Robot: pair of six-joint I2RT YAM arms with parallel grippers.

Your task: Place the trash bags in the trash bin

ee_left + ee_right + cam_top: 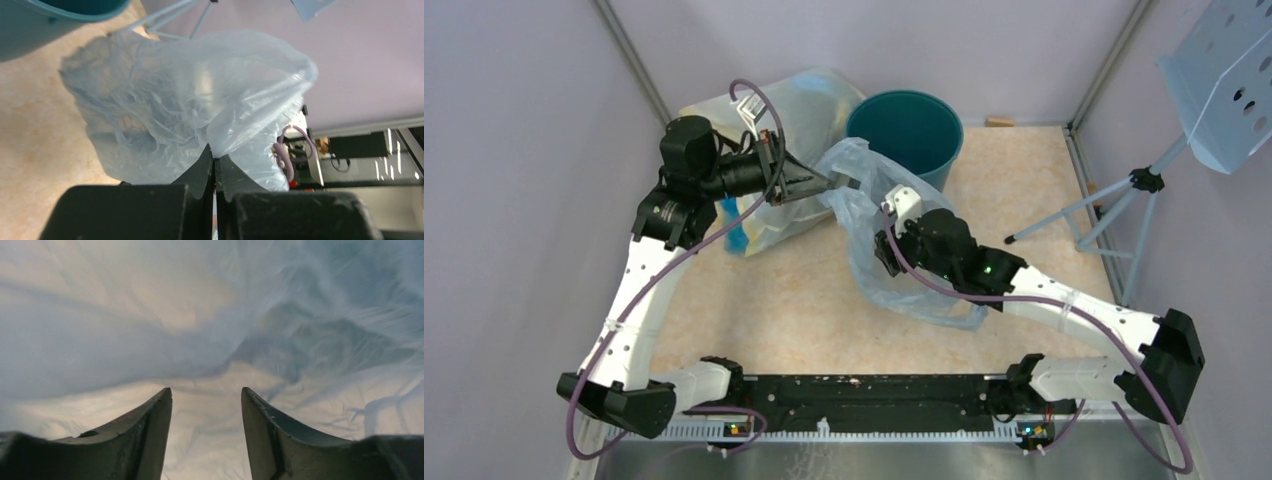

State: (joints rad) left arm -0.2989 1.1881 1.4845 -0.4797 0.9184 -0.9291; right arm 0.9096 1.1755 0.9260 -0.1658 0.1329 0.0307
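As left jaws pinch the bag (165, 110) edge, right jaws gape.

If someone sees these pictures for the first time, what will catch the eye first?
The pale-blue trash bag, held up mid-table: the left gripper is pinched shut on one fold, while the open right gripper points into the plastic. Just behind it, the teal trash bin stands upright.

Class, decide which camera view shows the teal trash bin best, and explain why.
Top external: the trash bin shows its open mouth and most of its rim. Left wrist catches only a slice of the trash bin, top left. Right wrist shows only the trash bag.
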